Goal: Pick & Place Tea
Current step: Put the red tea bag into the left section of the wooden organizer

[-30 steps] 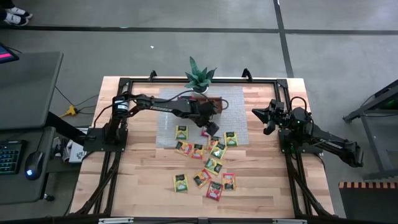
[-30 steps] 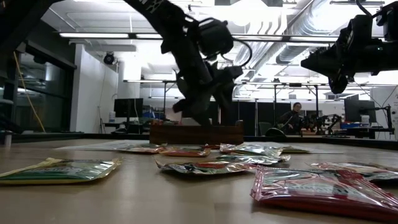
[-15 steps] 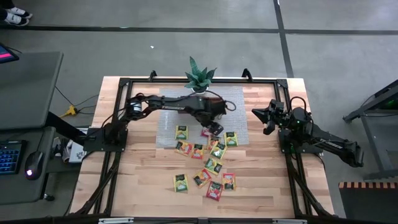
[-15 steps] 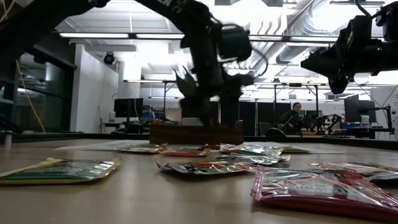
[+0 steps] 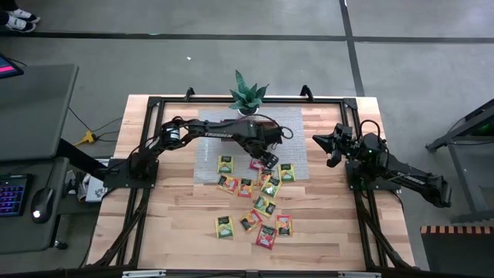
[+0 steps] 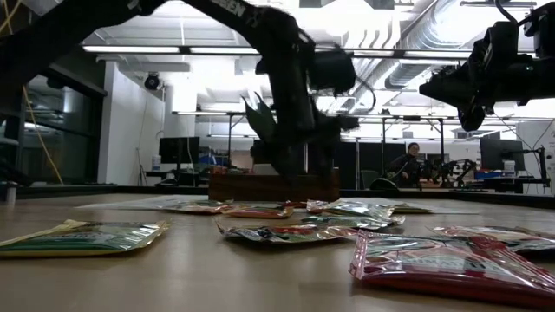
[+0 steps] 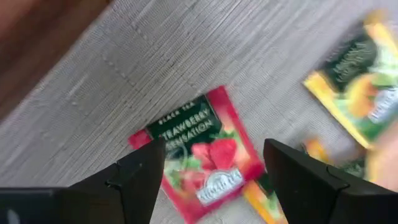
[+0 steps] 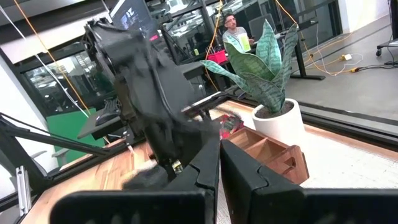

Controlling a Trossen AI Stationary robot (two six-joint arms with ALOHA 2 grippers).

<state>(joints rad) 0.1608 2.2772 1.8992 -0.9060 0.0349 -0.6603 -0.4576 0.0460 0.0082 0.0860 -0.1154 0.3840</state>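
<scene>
Now left claw (image 7: 211, 171), spread wide, over flat glossy red square tea packet (image 7: 202, 152) on woven grey mat (image 7: 205, 56); right claw (image 8: 219, 163) pressed together.

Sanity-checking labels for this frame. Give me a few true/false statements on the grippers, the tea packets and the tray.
1. The left gripper is open above a red strawberry tea packet lying on the grey mat. True.
2. The right gripper holds a tea packet. False: it is shut on nothing and waits near the table's right edge, away from the packets.
3. The potted plant stands at the far edge of the table, behind the wooden tray. True.
4. All the tea packets are already in the wooden tray. False: many still lie loose on the mat and the bare table, such as a yellow packet.
5. The red packet is lifted off the mat. False: it lies flat between the open fingers.
</scene>
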